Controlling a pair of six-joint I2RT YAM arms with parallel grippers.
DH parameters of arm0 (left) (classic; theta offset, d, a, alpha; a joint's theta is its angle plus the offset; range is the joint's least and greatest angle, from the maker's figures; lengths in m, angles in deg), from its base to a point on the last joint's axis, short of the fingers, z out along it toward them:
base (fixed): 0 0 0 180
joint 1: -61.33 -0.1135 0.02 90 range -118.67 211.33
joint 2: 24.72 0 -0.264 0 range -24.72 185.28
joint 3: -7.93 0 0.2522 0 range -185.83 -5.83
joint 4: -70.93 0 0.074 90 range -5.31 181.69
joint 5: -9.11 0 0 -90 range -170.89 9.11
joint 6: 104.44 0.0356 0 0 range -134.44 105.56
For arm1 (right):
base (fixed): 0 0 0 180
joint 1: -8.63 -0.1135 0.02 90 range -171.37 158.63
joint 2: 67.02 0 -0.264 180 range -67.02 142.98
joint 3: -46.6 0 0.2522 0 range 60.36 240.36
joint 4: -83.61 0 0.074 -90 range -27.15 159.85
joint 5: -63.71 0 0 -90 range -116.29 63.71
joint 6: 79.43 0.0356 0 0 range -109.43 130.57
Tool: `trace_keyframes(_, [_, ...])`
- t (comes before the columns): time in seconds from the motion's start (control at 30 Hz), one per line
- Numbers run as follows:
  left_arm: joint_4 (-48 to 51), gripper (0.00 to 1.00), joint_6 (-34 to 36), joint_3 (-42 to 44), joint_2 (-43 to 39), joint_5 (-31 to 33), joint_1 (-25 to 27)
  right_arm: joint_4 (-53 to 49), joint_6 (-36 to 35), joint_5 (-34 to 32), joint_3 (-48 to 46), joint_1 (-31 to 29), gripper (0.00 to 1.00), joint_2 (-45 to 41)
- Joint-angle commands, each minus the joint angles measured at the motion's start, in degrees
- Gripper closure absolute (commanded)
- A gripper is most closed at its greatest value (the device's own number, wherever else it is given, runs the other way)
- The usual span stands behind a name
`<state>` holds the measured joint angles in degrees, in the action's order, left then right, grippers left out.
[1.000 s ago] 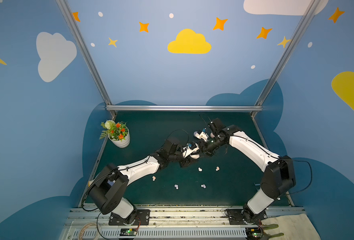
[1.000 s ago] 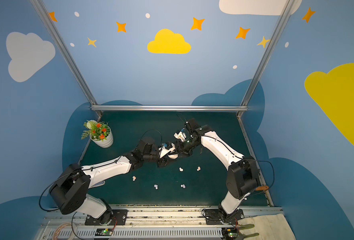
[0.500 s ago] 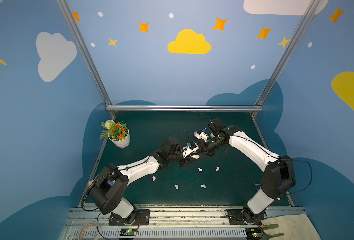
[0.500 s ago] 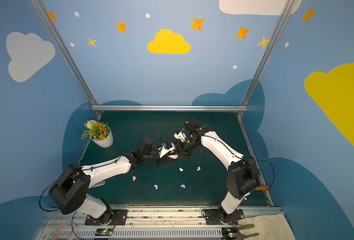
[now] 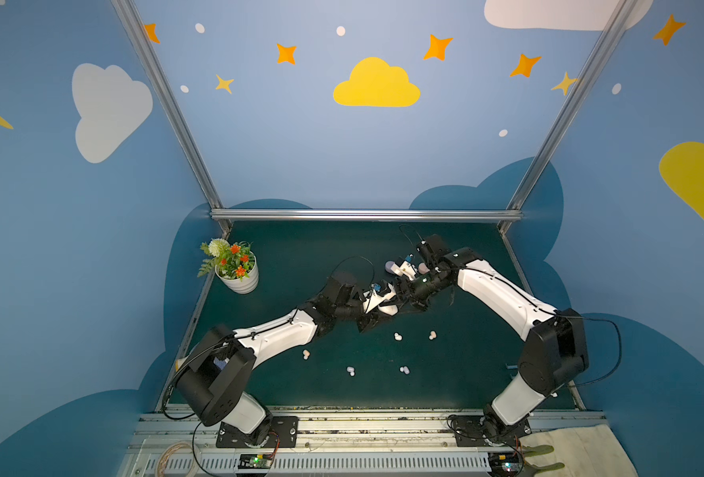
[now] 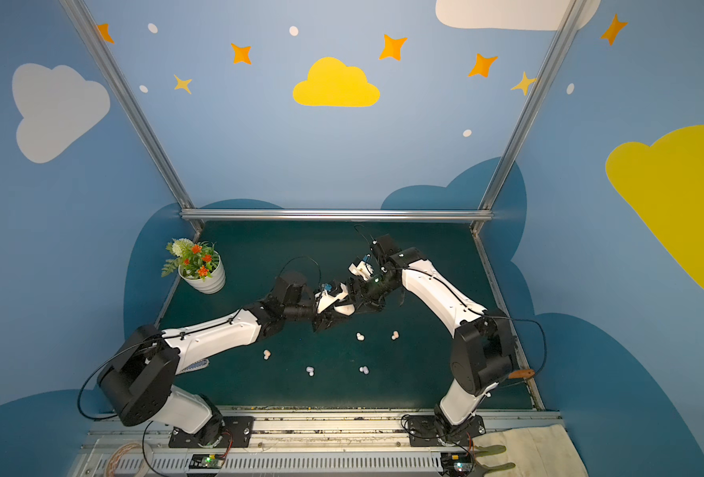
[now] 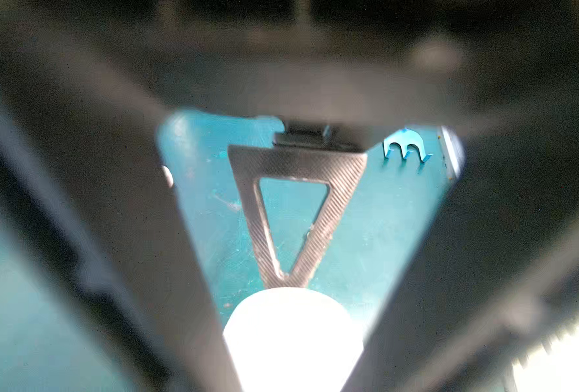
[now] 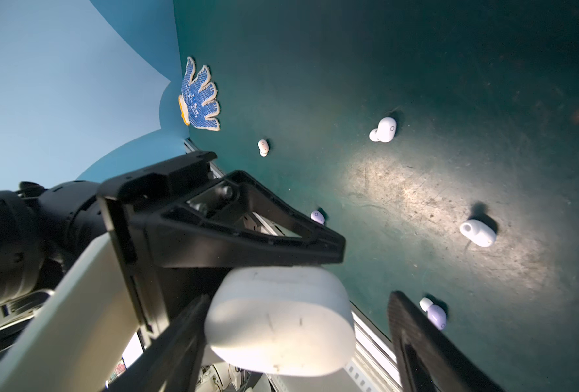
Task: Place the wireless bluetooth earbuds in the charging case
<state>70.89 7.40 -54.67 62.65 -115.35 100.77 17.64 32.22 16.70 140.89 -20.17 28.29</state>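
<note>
The white charging case (image 5: 388,309) (image 6: 344,309) hangs above the mat at mid-table, lid closed. My left gripper (image 5: 377,309) (image 7: 291,339) is shut on it; in the left wrist view the case (image 7: 293,342) is a bright blob between the blurred fingers. My right gripper (image 5: 404,303) (image 8: 298,298) stands open around the case (image 8: 281,319), with a clear gap to one finger (image 8: 417,339). Several wireless bluetooth earbuds lie loose on the mat: white ones (image 8: 383,129) (image 8: 477,232), a peach one (image 8: 263,147) and lavender ones (image 8: 317,217) (image 8: 434,314). In both top views they sit in front of the grippers, for instance an earbud (image 5: 398,337) (image 6: 360,336).
A potted plant (image 5: 237,268) (image 6: 199,268) stands at the mat's left edge. A blue dotted glove (image 8: 199,96) lies by the left arm's base. Two small pastel rounded things (image 5: 391,267) (image 5: 423,268) sit behind the right wrist. A metal rail (image 5: 362,214) bounds the back.
My right gripper has opened and let go of the case. The left gripper has closed fully on it. Both arms have stayed nearly in place.
</note>
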Motion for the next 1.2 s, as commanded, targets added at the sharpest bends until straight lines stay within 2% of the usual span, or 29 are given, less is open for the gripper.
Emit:
trace_keyframes(0.0, [0.1, 0.70, -0.7, 0.0, 0.3, -1.5, 0.2, -0.5, 0.2, 0.8, -1.2, 1.4, 0.19, -3.5])
trace_keyframes(0.23, [-1.7, 0.71, -3.8, -0.1, 0.8, -4.2, -0.2, -1.6, -0.6, -0.7, -5.8, 6.9, 0.19, -6.7])
trace_keyframes(0.33, [-4.3, 0.71, -7.5, -0.2, 1.2, -7.5, -0.3, -3.6, -4.9, -2.9, -6.3, 9.3, 0.19, -8.2])
trace_keyframes(0.47, [-6.4, 0.72, -12.6, -1.7, 2.8, -13.3, -0.3, -6.3, -14.8, -6.5, -5.2, 9.5, 0.20, -11.2])
trace_keyframes(0.67, [-8.9, 0.73, -17.8, -3.3, 4.3, -17.4, -0.2, -4.5, -25.0, -11.6, -7.9, 5.6, 0.20, -19.8])
trace_keyframes(0.83, [-8.9, 0.73, -19.1, -4.8, 5.9, -21.0, -0.2, 0.2, -25.2, -11.2, -11.3, 3.0, 0.20, -24.1])
trace_keyframes(1.17, [-8.9, 0.74, -19.3, -5.4, 6.1, -23.7, -0.2, 0.3, -26.2, -13.7, -10.6, 0.1, 0.20, -21.6])
